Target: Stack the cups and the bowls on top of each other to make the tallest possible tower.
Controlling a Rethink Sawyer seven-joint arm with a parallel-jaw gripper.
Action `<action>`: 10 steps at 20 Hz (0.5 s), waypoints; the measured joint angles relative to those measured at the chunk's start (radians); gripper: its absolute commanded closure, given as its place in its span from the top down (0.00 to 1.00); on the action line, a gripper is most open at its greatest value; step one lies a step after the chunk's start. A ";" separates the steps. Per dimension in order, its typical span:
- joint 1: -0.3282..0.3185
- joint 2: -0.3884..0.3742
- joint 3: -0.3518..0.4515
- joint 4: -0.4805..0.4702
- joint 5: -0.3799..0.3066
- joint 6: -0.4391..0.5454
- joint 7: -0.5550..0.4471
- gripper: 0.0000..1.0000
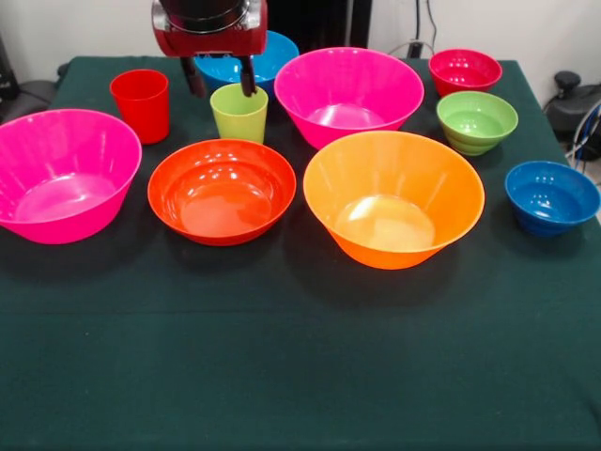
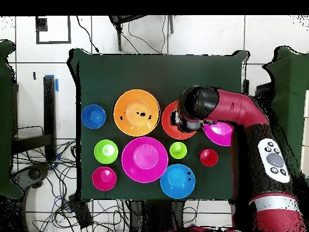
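While nothing is stacked yet, every bowl and cup sitting apart on the green table, the arm hangs at the far side with its gripper high above the red-orange bowl; the two dark fingers stand apart, both over that bowl, and they hold nothing; so I judge this to be the very first step, the choosing and taking of a piece. The orange bowl sits near the middle of the table, with the red-orange bowl just beside it and a pink bowl at the table's edge; the second pink bowl stands behind, the blue bowl is partly hidden behind the gripper, and the red cup is near the lime one. The small magenta bowl, green bowl and dark blue bowl line the other side. If the lime cup is the target, the next move calls for centring the fingers over its rim, coming down and closing; yet a cup belongs high on a tower, so a wide bowl would want placing first.
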 measured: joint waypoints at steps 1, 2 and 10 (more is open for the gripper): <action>0.000 0.000 0.001 0.000 0.000 0.004 0.000 1.00; 0.000 0.000 0.002 0.000 0.000 0.009 0.000 1.00; 0.001 0.012 0.003 -0.004 -0.020 0.046 0.000 1.00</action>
